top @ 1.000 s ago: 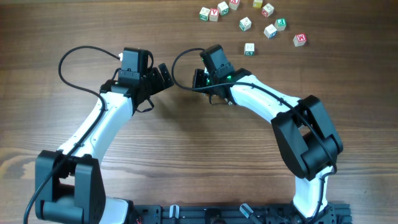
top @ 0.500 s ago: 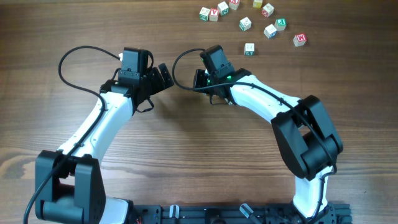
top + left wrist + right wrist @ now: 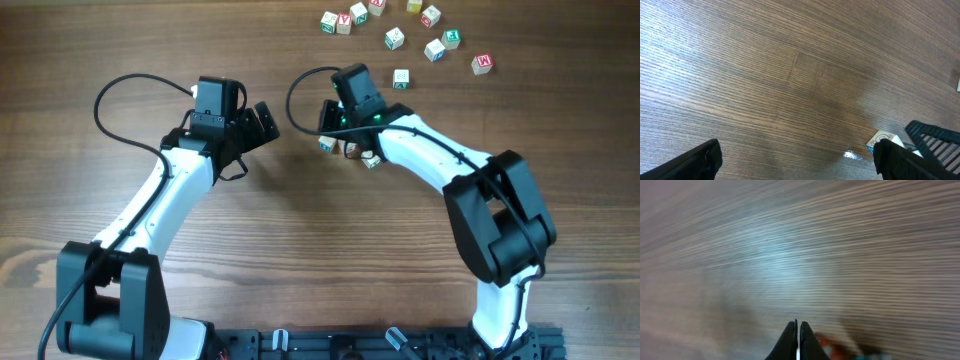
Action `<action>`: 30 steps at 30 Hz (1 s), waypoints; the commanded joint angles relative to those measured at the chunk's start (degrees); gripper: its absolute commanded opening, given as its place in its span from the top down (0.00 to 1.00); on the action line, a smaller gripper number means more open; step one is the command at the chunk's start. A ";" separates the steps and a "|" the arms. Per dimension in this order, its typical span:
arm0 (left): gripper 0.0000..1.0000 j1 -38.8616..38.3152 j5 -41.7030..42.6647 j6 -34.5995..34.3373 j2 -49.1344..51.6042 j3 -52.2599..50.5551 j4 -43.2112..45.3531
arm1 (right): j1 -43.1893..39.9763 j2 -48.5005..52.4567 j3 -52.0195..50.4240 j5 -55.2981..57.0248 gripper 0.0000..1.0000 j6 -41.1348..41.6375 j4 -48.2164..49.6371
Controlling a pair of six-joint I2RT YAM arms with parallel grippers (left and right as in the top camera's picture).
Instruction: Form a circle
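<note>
The circle (image 3: 350, 151) is a tight clump of three small white letter cubes, not all touching one another, just below my right gripper (image 3: 336, 130). That gripper is shut, with nothing between its fingers. In the right wrist view its tips (image 3: 798, 330) press together over blurred wood, with a red and blue smear of cube (image 3: 832, 346) beside them. My left gripper (image 3: 266, 121) stands open to the left of the clump, apart from it. In the left wrist view its gap (image 3: 797, 162) holds only bare table, and one cube (image 3: 881, 139) shows by the right finger.
Several loose letter cubes (image 3: 394, 38) lie scattered along the far edge, from a pair (image 3: 337, 22) to a red one (image 3: 483, 64). A single cube (image 3: 401, 78) sits right of the right wrist. Both arms' cables loop over the table.
My right gripper has moved back toward the far side, uncovering the three cubes it hid before. The left arm has not moved.
</note>
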 commanded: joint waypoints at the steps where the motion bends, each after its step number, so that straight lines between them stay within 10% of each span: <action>1: 0.00 0.00 0.04 0.87 -1.11 -0.15 0.15 | -0.11 -4.74 1.25 7.78 0.95 -0.09 -2.56; 30: 0.00 0.00 0.04 0.87 -1.11 -0.15 0.13 | -0.33 -3.87 -1.46 15.61 0.95 12.31 -13.11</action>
